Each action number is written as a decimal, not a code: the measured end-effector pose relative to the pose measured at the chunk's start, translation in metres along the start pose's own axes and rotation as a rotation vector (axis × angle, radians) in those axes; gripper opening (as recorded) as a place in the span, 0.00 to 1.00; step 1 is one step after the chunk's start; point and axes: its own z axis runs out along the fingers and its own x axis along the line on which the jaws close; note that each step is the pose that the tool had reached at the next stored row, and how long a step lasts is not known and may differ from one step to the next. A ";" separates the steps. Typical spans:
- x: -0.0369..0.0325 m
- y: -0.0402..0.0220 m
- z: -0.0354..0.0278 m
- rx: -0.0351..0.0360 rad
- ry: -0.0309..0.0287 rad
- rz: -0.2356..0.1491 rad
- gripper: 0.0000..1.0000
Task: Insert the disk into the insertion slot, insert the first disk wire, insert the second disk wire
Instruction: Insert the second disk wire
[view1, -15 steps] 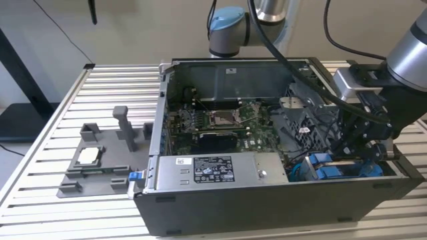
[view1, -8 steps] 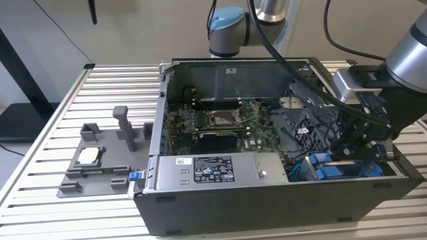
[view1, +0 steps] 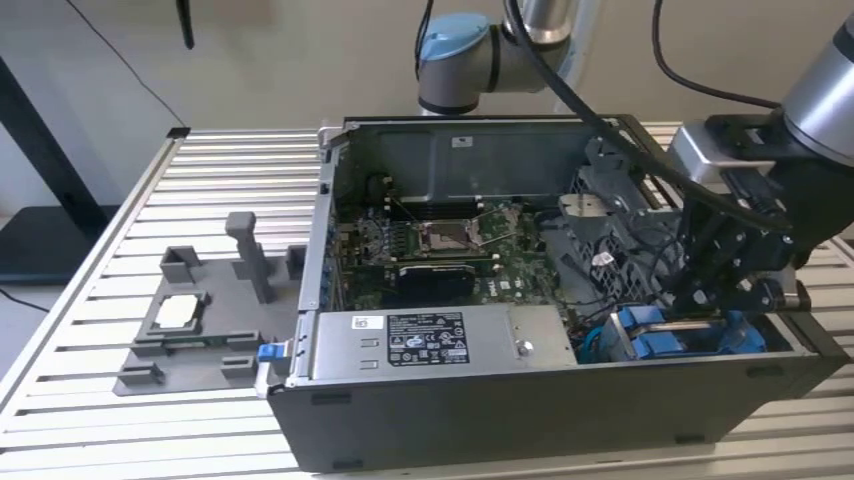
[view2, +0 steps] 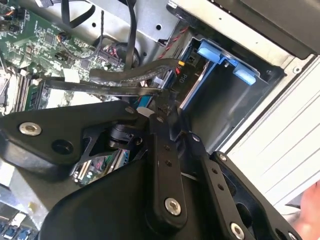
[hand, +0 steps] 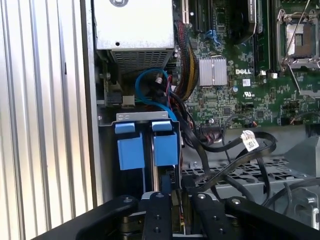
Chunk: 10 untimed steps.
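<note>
- Gripper (view1: 721, 285) reaches down into the open computer case (view1: 534, 400), at the corner on the exterior view's right, just above the blue-edged slot (view1: 667, 335).
- Jaws stand narrow, pinched on a black cable (view2: 135, 75) in the second wrist view.
- Disk (hand: 161, 170) sits in the slot, long axis running into the bay.

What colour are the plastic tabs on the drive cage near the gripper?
Bright blue; the plastic tabs show best in the first wrist view, on the drive cage.
</note>
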 end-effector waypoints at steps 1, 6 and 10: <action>-0.0003 0.0001 -0.0028 0.0000 0.0001 0.000 0.24; -0.0017 0.0005 -0.0141 0.0000 0.0002 0.000 0.24; -0.0024 0.0006 -0.0183 0.0006 0.0010 0.000 0.24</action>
